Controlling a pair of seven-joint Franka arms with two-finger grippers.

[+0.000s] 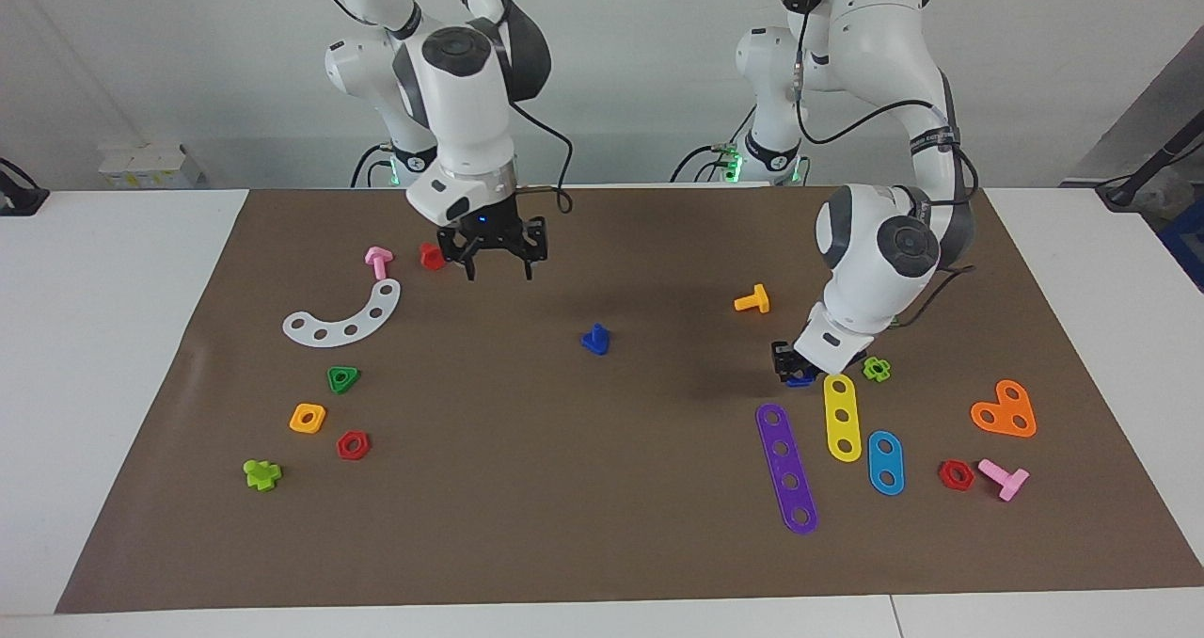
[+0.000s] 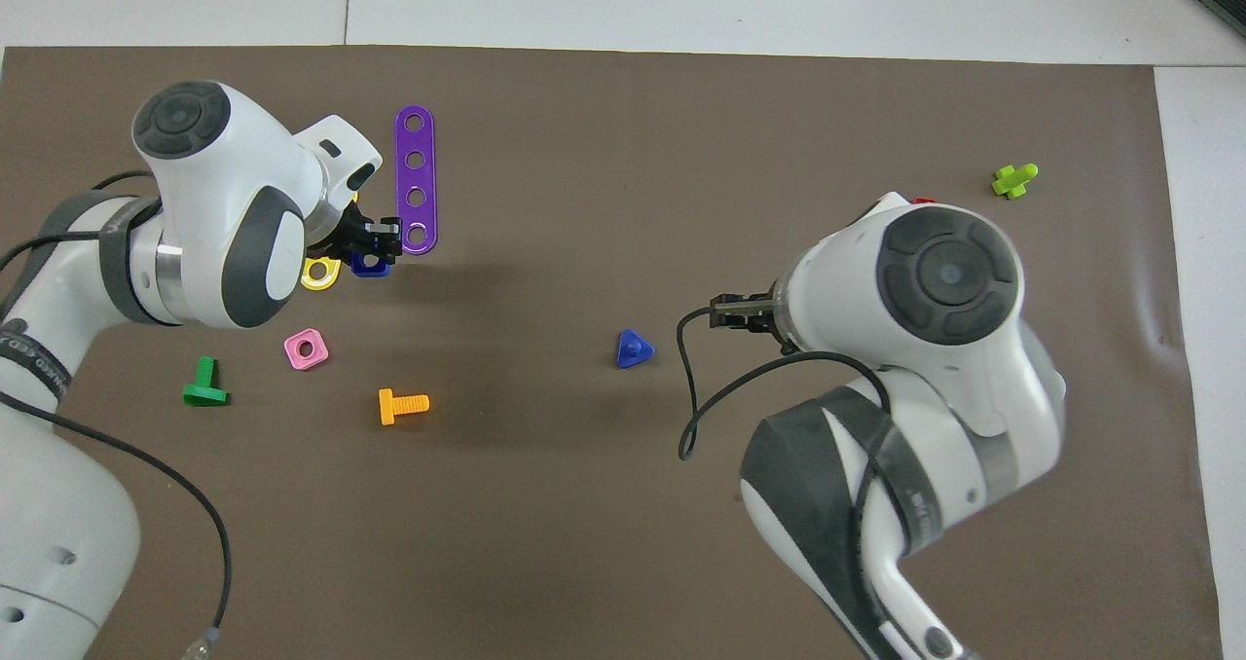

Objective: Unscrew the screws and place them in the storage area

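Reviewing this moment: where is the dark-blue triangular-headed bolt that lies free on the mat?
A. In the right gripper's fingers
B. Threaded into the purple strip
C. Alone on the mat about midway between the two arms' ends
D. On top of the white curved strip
C. The dark-blue bolt lies alone on bare mat, apart from the white curved strip and the purple strip; the right gripper hangs open over the mat, holding nothing.
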